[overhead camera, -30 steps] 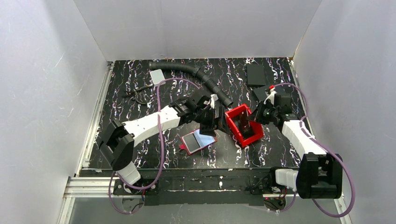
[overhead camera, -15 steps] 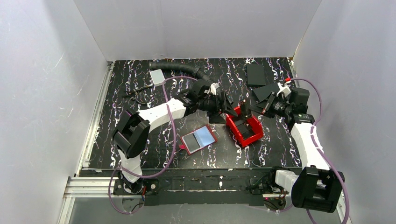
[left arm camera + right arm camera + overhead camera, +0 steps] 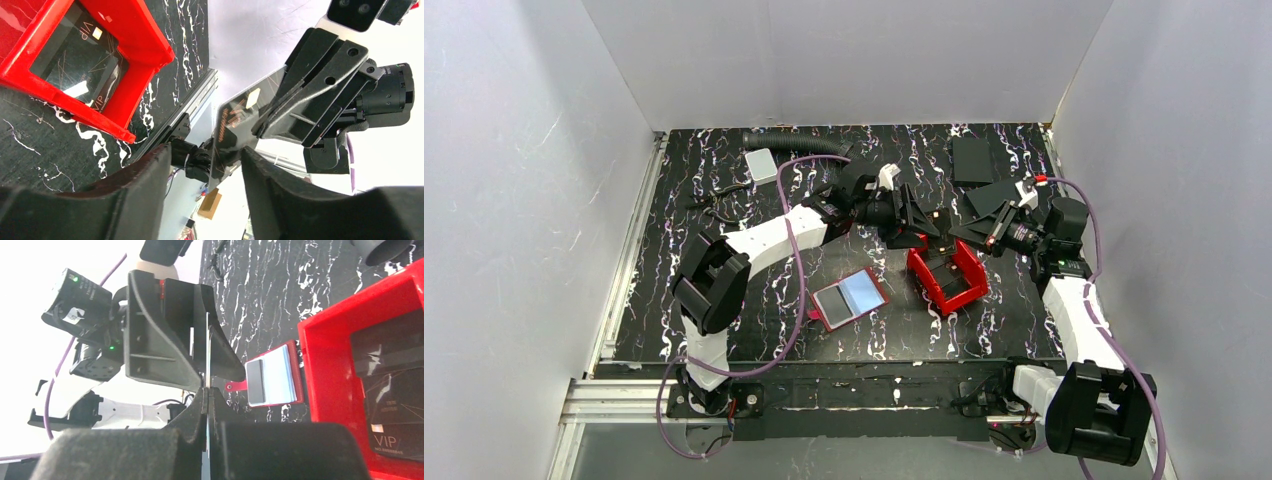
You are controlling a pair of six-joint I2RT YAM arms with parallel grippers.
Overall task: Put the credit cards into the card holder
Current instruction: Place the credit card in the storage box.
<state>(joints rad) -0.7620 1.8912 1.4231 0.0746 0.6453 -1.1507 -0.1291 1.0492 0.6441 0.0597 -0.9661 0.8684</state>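
My right gripper point(image 3: 207, 390) is shut on a thin black VIP card point(image 3: 235, 130), held edge-up above the red bin point(image 3: 921, 268). The left gripper point(image 3: 204, 155) faces it with its jaws open on either side of the card's free end, a gap showing on the left side. In the top view the two grippers meet at the card point(image 3: 942, 222). The red card holder point(image 3: 826, 310) lies open on the table in front of them, with pale blue plastic sleeves inside it. More black VIP cards point(image 3: 395, 405) lie inside the bin.
A black corrugated hose point(image 3: 824, 148) and a small grey-white block point(image 3: 762, 165) lie at the back left. Black flat slabs point(image 3: 972, 158) sit at the back right. A dark tool point(image 3: 719, 205) lies near the left edge.
The right gripper has lifted the black card out of the bin. The left gripper moved back and right to meet it, and its jaws have narrowed around the card.
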